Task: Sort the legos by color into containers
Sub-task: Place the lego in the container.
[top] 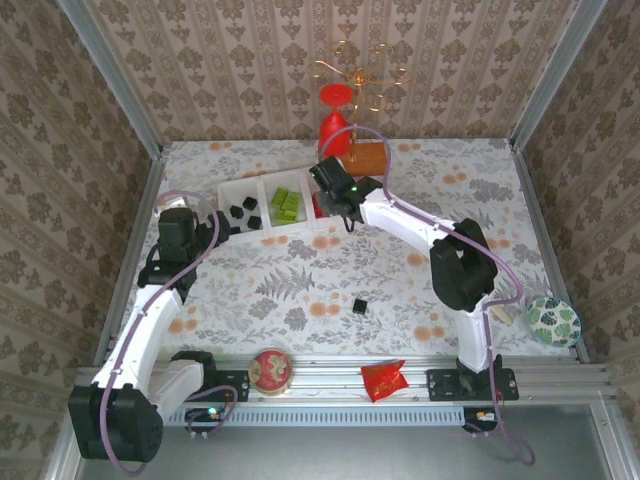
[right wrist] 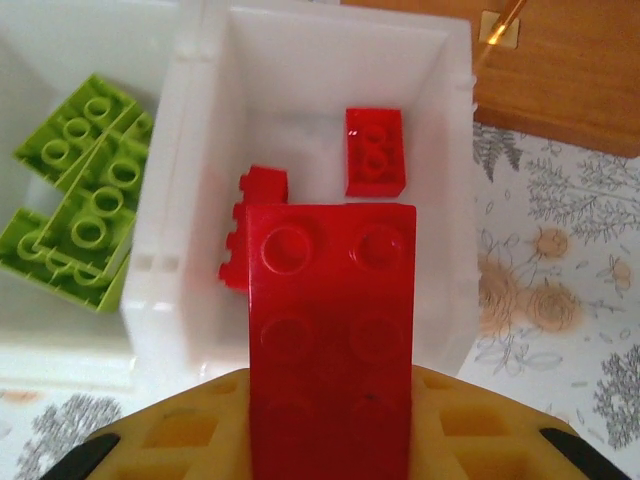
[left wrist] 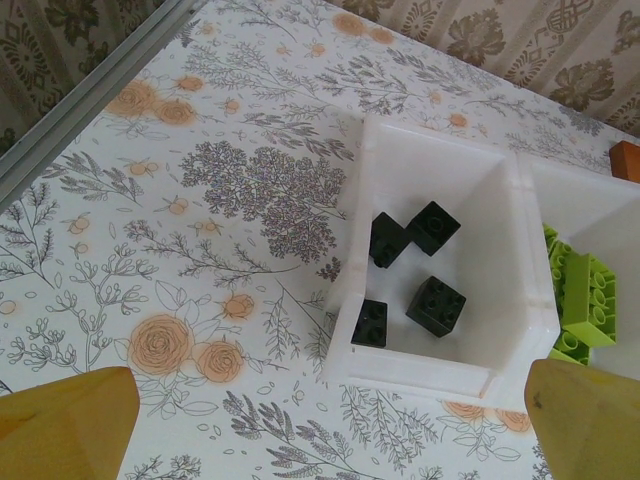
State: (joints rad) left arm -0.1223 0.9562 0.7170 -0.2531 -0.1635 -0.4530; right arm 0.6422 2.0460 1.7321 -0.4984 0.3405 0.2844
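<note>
The long white tray [top: 262, 181] lies at the back of the table. Its left compartment [left wrist: 420, 375] holds several black bricks [left wrist: 436, 304]. Lime green bricks [right wrist: 85, 190] fill the middle one. My right gripper [right wrist: 330, 420] is shut on a long red brick [right wrist: 330, 300], held just above the right compartment [right wrist: 170, 250]. Two red bricks lie inside: one flat [right wrist: 375, 150], one [right wrist: 255, 190] partly hidden behind the held brick. My left gripper [left wrist: 330, 440] hangs open near the tray's left end, nothing between its fingers [left wrist: 70, 420]. One black brick [top: 359, 305] lies loose mid-table.
A red goblet [top: 335, 115] and a wooden block [top: 365, 157] stand just behind the tray. Along the near rail sit a round red tin [top: 270, 370] and a crinkled red packet [top: 383, 378]. A patterned bowl [top: 553, 320] is at the right edge.
</note>
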